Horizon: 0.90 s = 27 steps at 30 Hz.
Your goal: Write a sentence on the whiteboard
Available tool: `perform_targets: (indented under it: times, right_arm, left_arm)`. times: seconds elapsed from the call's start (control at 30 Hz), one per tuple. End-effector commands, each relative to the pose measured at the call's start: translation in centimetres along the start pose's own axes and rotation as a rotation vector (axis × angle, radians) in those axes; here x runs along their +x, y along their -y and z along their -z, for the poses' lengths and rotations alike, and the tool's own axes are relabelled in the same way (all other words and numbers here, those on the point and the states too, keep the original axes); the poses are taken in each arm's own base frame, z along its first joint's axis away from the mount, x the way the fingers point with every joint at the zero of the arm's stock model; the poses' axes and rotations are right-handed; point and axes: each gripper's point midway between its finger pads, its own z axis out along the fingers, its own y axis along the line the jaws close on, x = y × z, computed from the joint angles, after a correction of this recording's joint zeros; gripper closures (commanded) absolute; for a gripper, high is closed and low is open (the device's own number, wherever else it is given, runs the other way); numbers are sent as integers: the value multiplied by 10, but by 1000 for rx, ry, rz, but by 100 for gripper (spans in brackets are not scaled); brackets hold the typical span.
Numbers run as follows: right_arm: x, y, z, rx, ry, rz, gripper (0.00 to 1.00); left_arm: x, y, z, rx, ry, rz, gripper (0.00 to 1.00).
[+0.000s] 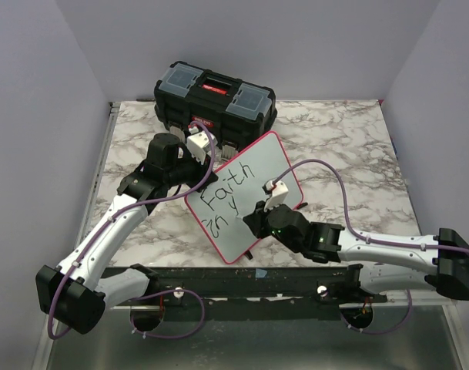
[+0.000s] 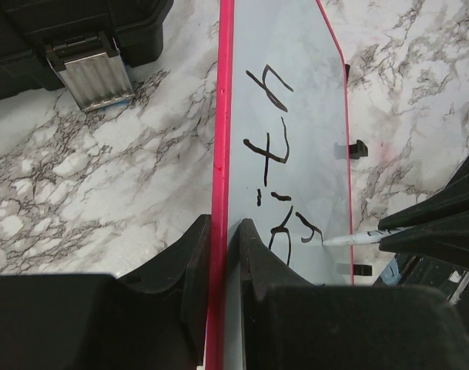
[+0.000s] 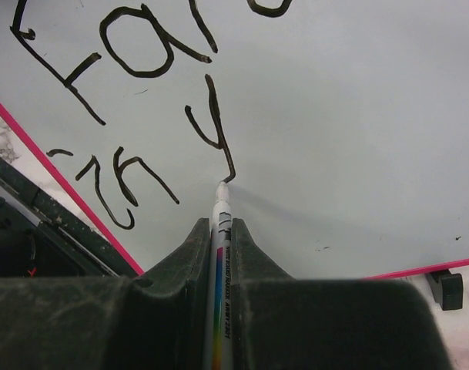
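The whiteboard (image 1: pixel 257 181), glossy white with a thin red rim, stands tilted at the table's middle. My left gripper (image 2: pixel 220 231) is shut on its red edge (image 2: pixel 222 116) and holds it up; it shows in the top view (image 1: pixel 197 146). My right gripper (image 3: pixel 219 229) is shut on a white marker (image 3: pixel 221 262). The marker's tip touches the board at the foot of a "y". The sentence (image 1: pixel 222 202) reads "Faith" on the first line and "in y" on the second (image 3: pixel 126 185). The marker tip also shows in the left wrist view (image 2: pixel 342 240).
A black toolbox (image 1: pixel 215 96) with red labels stands behind the board at the back; its metal clasp (image 2: pixel 92 73) shows in the left wrist view. The marble table (image 1: pixel 342 146) extends to the right. A black rail (image 1: pixel 242 281) runs along the near edge.
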Motion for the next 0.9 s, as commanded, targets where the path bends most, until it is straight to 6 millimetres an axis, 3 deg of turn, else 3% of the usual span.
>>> perform_targets:
  times: [0.0, 0.17, 0.37, 0.57, 0.73, 0.87]
  right_arm:
    - [15, -5, -2, -25, -66, 21, 99]
    - [4, -12, -5, -33, -43, 27, 99]
    - [-24, -21, -4, -32, 18, 34, 99]
    - [-44, -28, 13, -86, 72, -17, 99]
    - [-67, -15, 36, -90, 199, -105, 99]
    - [-64, 3, 28, 26, 199, -71, 99]
  left_arm:
    - [-8, -7, 2, -38, 27, -64, 100]
    - [-8, -7, 2, -39, 27, -64, 100]
    - [-8, -7, 2, -38, 26, -64, 100]
    - [-7, -7, 2, -40, 25, -64, 100]
    - [-8, -7, 2, -39, 25, -63, 100]
    - [-7, -7, 1, -36, 22, -63, 100]
